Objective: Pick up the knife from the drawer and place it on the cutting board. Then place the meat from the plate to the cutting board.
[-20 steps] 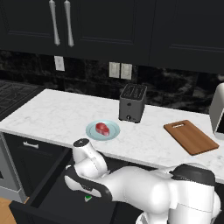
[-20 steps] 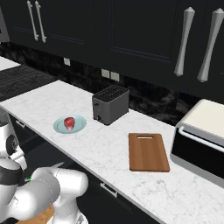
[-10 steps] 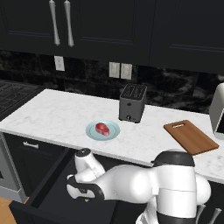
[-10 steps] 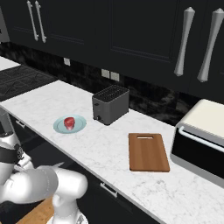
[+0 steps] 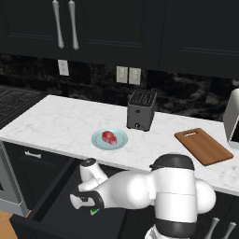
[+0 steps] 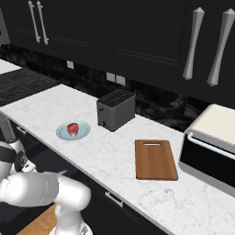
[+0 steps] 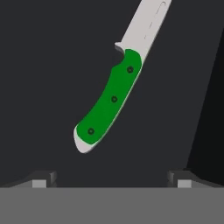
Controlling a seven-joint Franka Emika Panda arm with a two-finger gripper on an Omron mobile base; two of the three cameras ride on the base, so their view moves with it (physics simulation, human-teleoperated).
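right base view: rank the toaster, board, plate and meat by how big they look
1. Board, largest, though it lies nearer the camera than the rest.
2. Toaster, a close second.
3. Plate.
4. Meat, smallest, lying on the plate.

The knife (image 7: 113, 97) has a smooth, matt green handle set with three dark rivets and a pale grey blade like dull metal. The drawer (image 7: 48, 78) floor looks flat, matt black. The countertop (image 5: 60, 121) is white marble-patterned and smooth; the cutting board (image 6: 155, 159) is brown wood; the toaster (image 5: 141, 110) is dark, with a dull sheen.
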